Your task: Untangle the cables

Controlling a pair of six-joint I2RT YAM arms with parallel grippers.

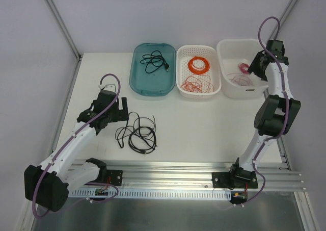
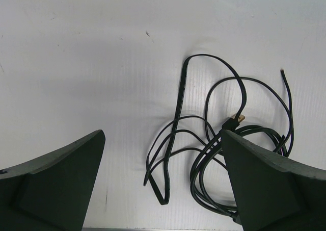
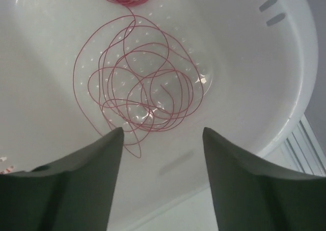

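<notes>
At far left our left gripper [image 2: 162,135] hangs over the table [image 1: 204,129], jaws spread wide and empty; the black cord [image 1: 137,135] lies in a loose clump at its five o'clock in the top view. We judge it best to shift toward the cord's plug [image 2: 235,121] and pinch that free end, not the crossed loops, then lift slowly so strands slide apart. Further right, the orange-red wire [image 1: 195,84] sits in the mesh basket [image 1: 179,75]. At far right our right gripper [image 3: 163,130], also spread and empty, hovers above the pinkish-red wire [image 3: 135,85] in the white tub [image 3: 265,88], at its nine o'clock.
</notes>
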